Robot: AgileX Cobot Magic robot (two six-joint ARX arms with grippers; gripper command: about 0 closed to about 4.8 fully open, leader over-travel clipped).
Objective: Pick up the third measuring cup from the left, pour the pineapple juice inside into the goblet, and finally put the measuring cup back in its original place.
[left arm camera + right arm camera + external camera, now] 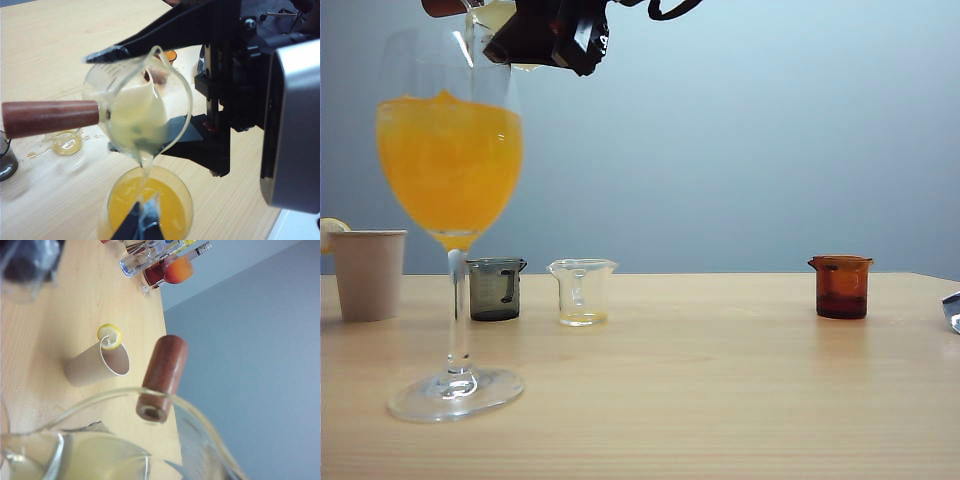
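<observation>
The right tool (100, 102) has reached across to the far left of the counter (720, 380) and hangs above the goblet (450, 170). Its two black fingers are clamped on the third measuring cup (145, 105), one on each side of the glass. The cup is tipped over, spout down, with its brown wooden handle (50, 117) sticking out sideways. Pale pineapple juice (137, 125) has pooled against the lowered side, and a thin stream (145, 170) runs off the lip into the goblet directly beneath.

The goblet stands upright on its foot at the near left, its bowl well filled with a cloudy orange drink.

Behind it runs a row along the counter. At the far left is a beige paper cup (368, 275) with a lemon slice on its rim. Next come a smoky grey measuring cup (496, 288) and a clear one (582, 292) with a little yellow at the bottom, and well to the right an amber-brown cup (842, 287). A few wet yellow drops (40, 152) lie beside the clear cup.

The left tool (142, 222) shows only as tips low in its own wrist view, over the goblet's mouth - it is fully shut, with nothing in it.
</observation>
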